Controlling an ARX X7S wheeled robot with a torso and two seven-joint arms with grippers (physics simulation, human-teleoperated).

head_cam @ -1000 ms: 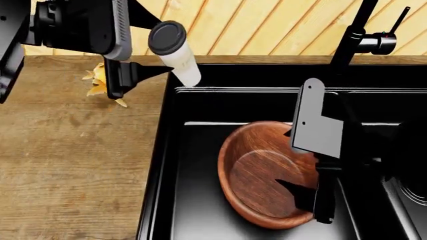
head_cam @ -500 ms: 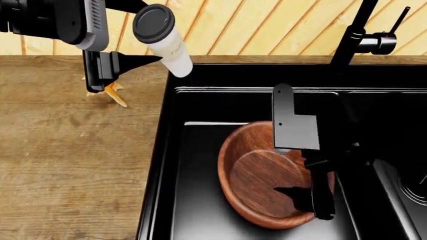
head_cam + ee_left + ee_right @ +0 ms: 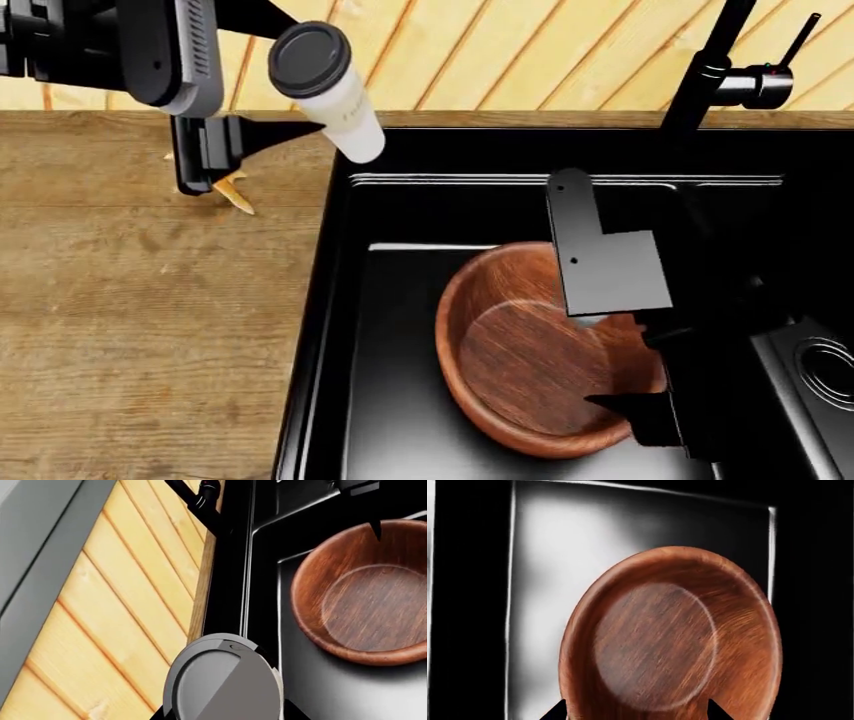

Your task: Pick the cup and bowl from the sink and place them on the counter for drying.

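A: Sink [image 3: 350,330], black. One thing in its left basin: the bowl [image 3: 534,345], lying tilted against the basin floor, open side up. Nothing inside the bowl.

B: And the basin beside it?

A: Only a round drain [image 3: 825,362] showing at the sink's right end. Tall black faucet [image 3: 721,62] stands at the sink's back rim.

B: Bowl's look?

A: Deep, round, reddish-brown wood, grain running across a flat inner base, thick rim. The right gripper [image 3: 627,400] hangs over the bowl's right side. In the right wrist view its two dark fingertips [image 3: 555,711] stand apart, one either side of the near rim, jaws spread, gripping nothing.

B: The cup?

A: Out of the sink. The cup [image 3: 327,92] is lifted above the sink's back left corner, tipped, black lid toward the plank wall [image 3: 534,50], slim white body below. The left gripper [image 3: 267,135] is clamped on it. The counter [image 3: 147,320] lies left of the sink, light wood grain, with something small and yellow [image 3: 235,190] near the left gripper.
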